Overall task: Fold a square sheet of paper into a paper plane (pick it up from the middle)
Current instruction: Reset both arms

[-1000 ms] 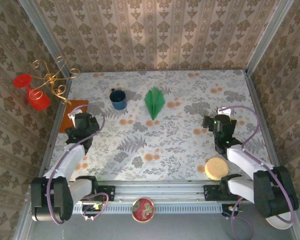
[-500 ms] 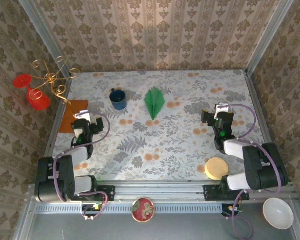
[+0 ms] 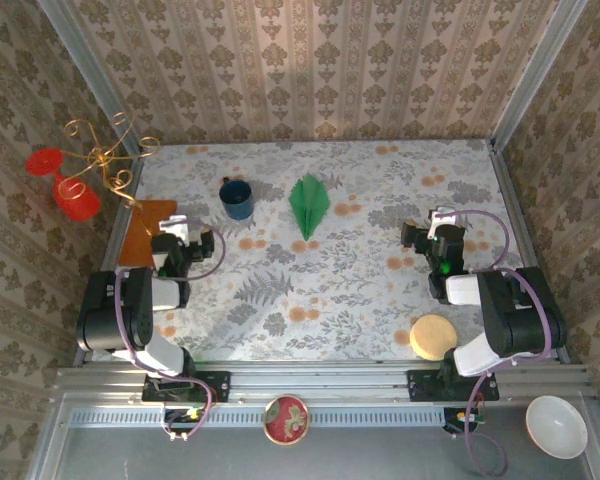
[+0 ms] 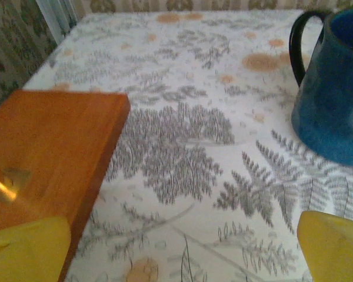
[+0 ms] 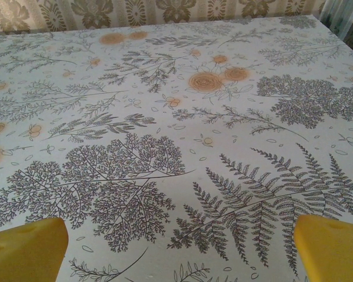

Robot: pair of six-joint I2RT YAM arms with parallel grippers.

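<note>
Tool status: the left tool (image 3: 176, 228) has its jaws wide apart and holds nothing. Its yellow fingers (image 4: 25, 254) frame bare worktop (image 3: 330, 290), with the orange-brown board (image 4: 47, 153) just beside the left finger and the mug (image 4: 335, 88) ahead to the right. The right tool (image 3: 442, 224) is likewise spread and unloaded, over bare worktop. Both arms are folded low near their bases. The plane (image 3: 308, 205) lies flat at the far middle of the worktop, narrow tip toward the arms, near the mug and well apart from both tools. Judgement: folding looks complete, and the step in hand is parking. The next move calls for no grasp: hold both tools off the plane and settle the arms at rest
</note>
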